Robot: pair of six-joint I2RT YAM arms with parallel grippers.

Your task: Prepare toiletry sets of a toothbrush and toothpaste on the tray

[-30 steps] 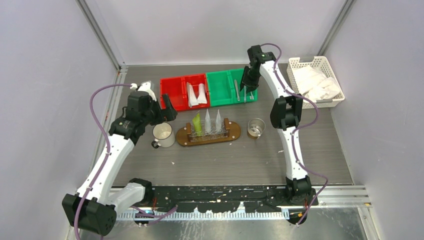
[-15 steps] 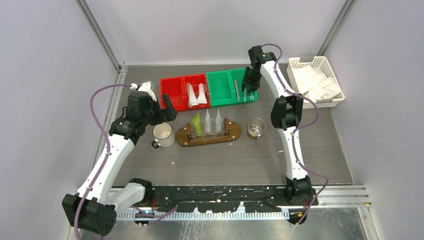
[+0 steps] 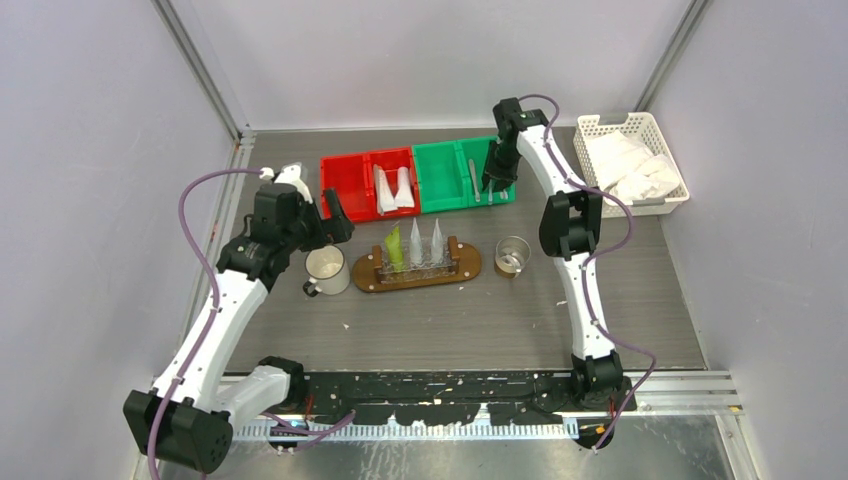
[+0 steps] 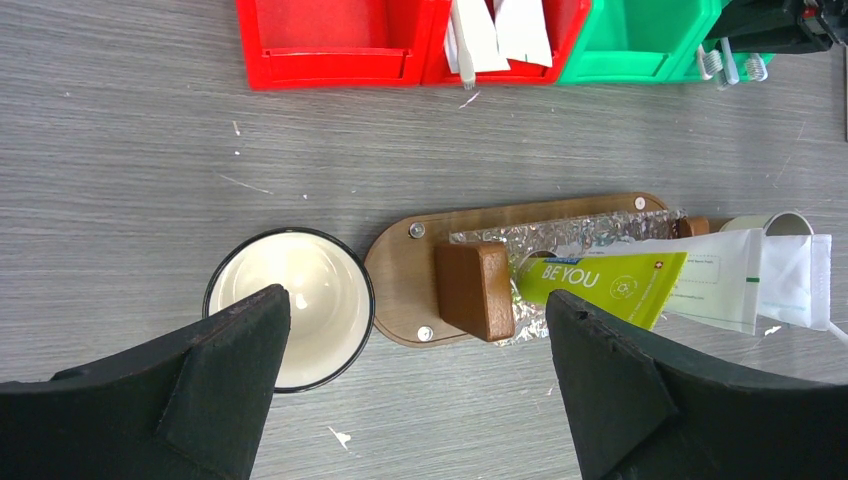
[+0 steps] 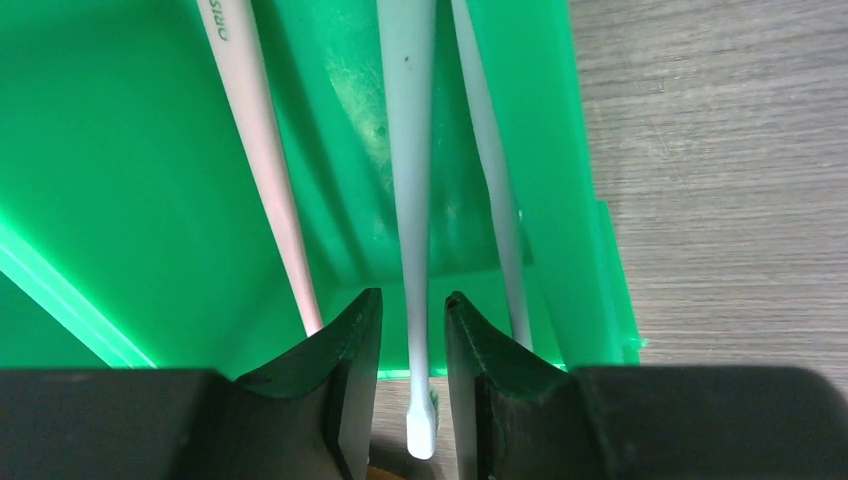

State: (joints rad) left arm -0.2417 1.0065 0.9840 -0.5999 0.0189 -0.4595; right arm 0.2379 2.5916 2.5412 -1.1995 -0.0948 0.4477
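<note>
- The right pincer (image 5: 412, 300) reaches down into the right-hand compartment of the green bin (image 5: 120, 150), at the far side of the surface (image 3: 450, 320).
- Three toothbrushes (image 5: 265, 150) lie lengthwise in that compartment. One is pinkish at the left and two are pale.
- The middle toothbrush (image 5: 407, 150) runs straight between the right pincer's fingers (image 5: 355, 370). They stand a little apart, with a thin gap on each side of the handle, so they are not clamped on it.
- The left pincer (image 4: 417, 295) hangs above the surface with its two fingers spread wide and nothing between them. Below it are the mug and the near end of the tray.
- One oval wooden tray (image 4: 400, 270) lies mid-surface and carries a wooden block (image 4: 475, 290) and crinkled foil (image 4: 560, 235).
- Three tubes stand on the tray: one yellow-green tube (image 4: 600, 285) and two whitish tubes (image 4: 720, 280) beside it.
- Two more whitish tubes (image 3: 403, 187) lie in the right compartment of the red bin (image 3: 345, 180), which has two compartments, as the green bin does.
- One white mug (image 3: 326, 270) sits just left of the tray, and one metal cup (image 3: 512, 255) sits just right of it.
- One white basket (image 3: 600, 125) of white cloth stands at the far right.
</note>
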